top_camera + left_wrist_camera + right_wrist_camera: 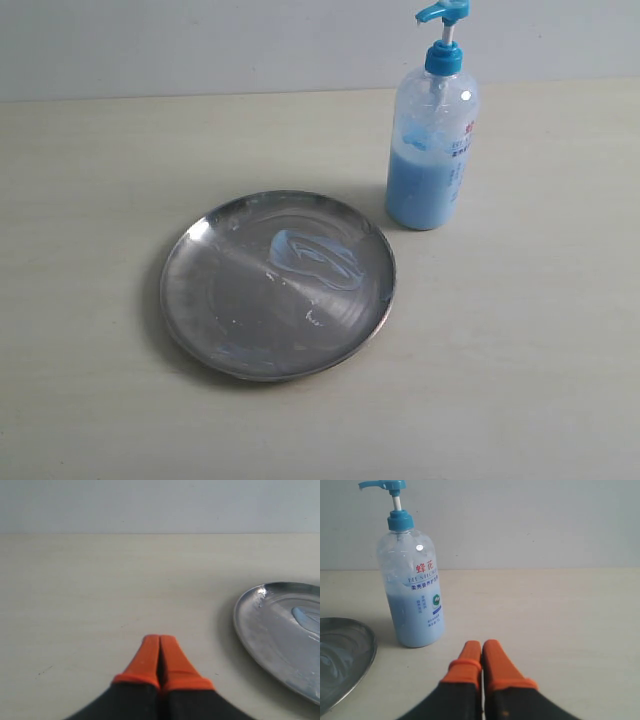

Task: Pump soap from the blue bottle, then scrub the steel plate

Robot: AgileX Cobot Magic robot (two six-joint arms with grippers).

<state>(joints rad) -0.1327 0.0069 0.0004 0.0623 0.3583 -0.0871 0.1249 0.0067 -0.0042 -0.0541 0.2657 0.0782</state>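
The steel plate (278, 285) lies flat in the middle of the table, with a smear of pale blue soap (315, 258) spread on its inner surface. The blue bottle (432, 140) stands upright just behind the plate's right side, about half full. Neither arm shows in the exterior view. In the left wrist view my left gripper (159, 639) is shut and empty, well above bare table, with the plate (280, 630) off to one side. My right gripper (481, 645) is shut and empty too, a short way in front of the bottle (412, 585); the plate's rim (367, 650) shows beside it.
The pale wooden table (100, 180) runs back to a plain grey wall (200, 40). No sponge or other tool is in view.
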